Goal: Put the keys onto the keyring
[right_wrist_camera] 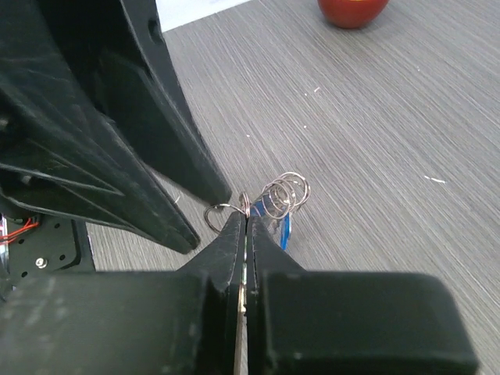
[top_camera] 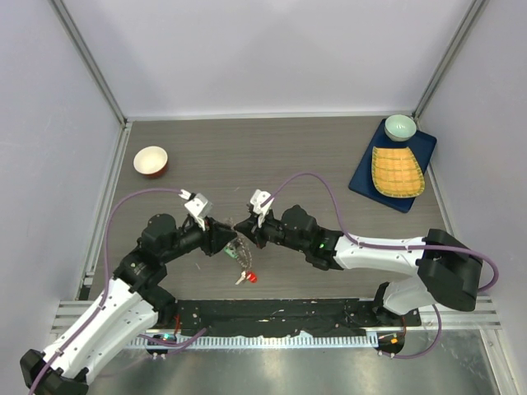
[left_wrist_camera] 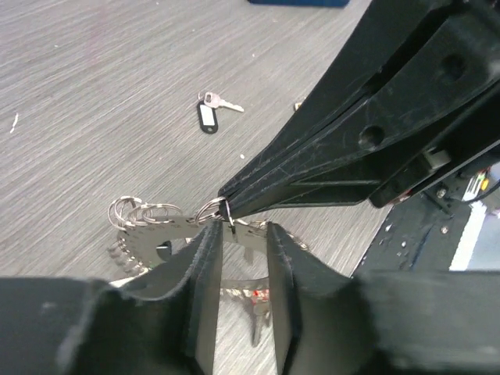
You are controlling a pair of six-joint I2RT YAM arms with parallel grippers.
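My left gripper (top_camera: 230, 239) (left_wrist_camera: 238, 231) is opening and has let go of the grey toothed keyring (left_wrist_camera: 176, 231) (top_camera: 238, 249), a little above the table. Several small split rings (left_wrist_camera: 141, 211) with keys hang on the keyring's left side. My right gripper (top_camera: 245, 230) (right_wrist_camera: 247, 220) is shut on the keyring, seen edge-on, and a small ring (right_wrist_camera: 219, 214) (left_wrist_camera: 209, 209) touches the keyring's edge. More rings (right_wrist_camera: 285, 191) and a blue tag (right_wrist_camera: 285, 231) hang just beyond it. A red-tagged key (top_camera: 247, 277) (left_wrist_camera: 262, 295) hangs from the keyring. A black-tagged key (left_wrist_camera: 208, 114) lies farther off.
A red-brown bowl (top_camera: 151, 160) (right_wrist_camera: 351, 9) stands at the back left. A blue tray (top_camera: 364, 176) at the back right carries a yellow woven plate (top_camera: 397, 171) and a pale green bowl (top_camera: 400, 126). Grey walls enclose the table on three sides.
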